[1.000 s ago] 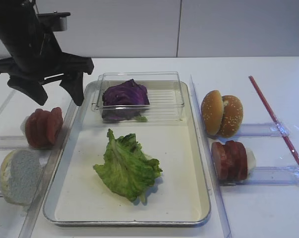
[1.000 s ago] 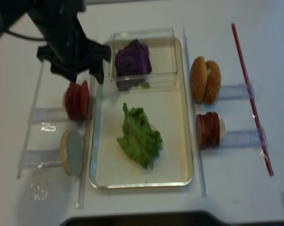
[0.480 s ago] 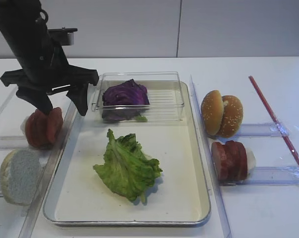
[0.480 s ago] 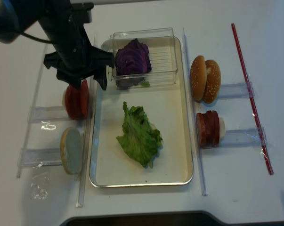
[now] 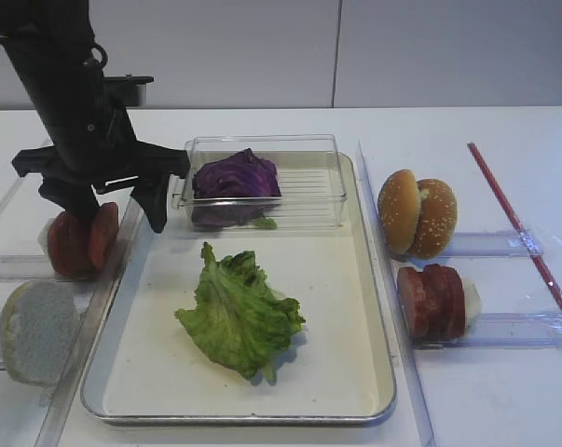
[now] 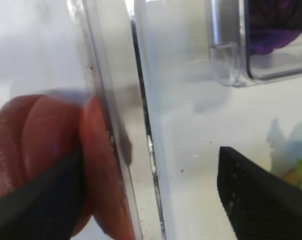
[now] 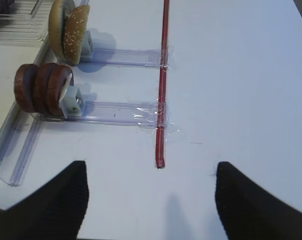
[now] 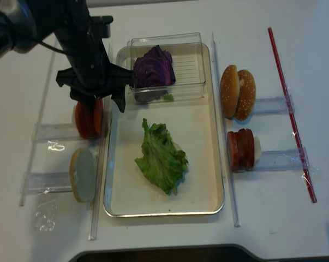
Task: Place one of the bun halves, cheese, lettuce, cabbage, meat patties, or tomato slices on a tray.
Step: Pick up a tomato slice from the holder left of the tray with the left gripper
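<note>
The left gripper [image 5: 113,207] stands with its jaws spread wide and holds nothing, one finger [image 5: 79,203] above the tomato slices [image 5: 79,240] just outside the left rim of the tray [image 5: 378,307] and the other finger over that rim. The lettuce [image 5: 238,310] lies on the tray floor, and the cabbage [image 5: 235,177] sits in a clear box [image 5: 313,186] at the far end of the tray. The right gripper [image 7: 151,200] is also spread and empty, over the bare table to the right of the tray, away from the meat patties [image 7: 40,88] and the bun halves [image 7: 68,31].
</note>
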